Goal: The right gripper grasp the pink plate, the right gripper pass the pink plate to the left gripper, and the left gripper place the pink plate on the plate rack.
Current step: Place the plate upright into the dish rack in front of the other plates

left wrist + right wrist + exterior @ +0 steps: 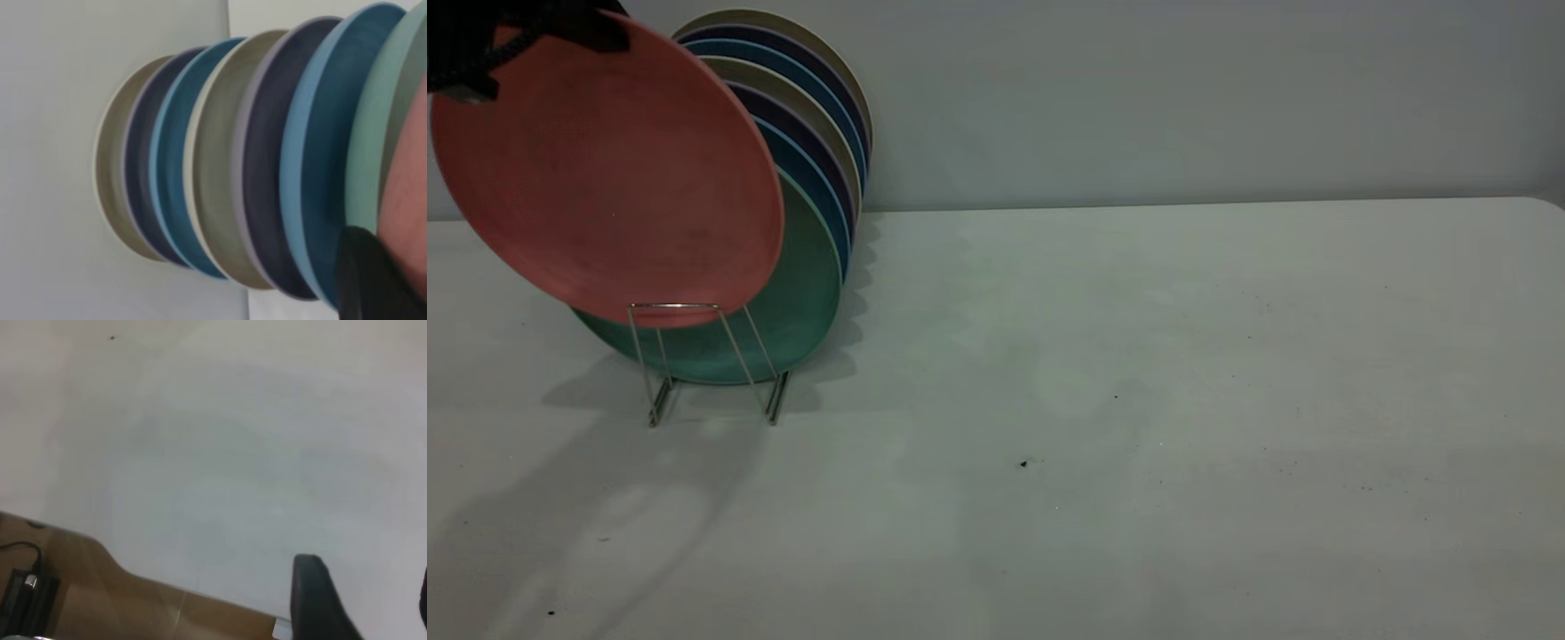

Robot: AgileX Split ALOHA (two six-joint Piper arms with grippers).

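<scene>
The pink plate [605, 169] is tilted at the far left, and my left gripper [507, 36] is shut on its upper rim. Its lower edge hangs just behind the top of the front loop of the plate rack [660, 391], in front of the mint-green plate [809, 293], well above the rack's base. In the left wrist view the pink plate [407, 193] sits beside one black finger [373, 280]. My right gripper [367, 600] is open and empty over bare table, out of the exterior view.
Several plates stand in the rack behind the mint-green one: blue [818, 191], dark purple [805, 133], beige [827, 62]; they also fill the left wrist view [220, 160]. The white table [1138, 400] stretches to the right. A table edge with brown floor [100, 593] shows in the right wrist view.
</scene>
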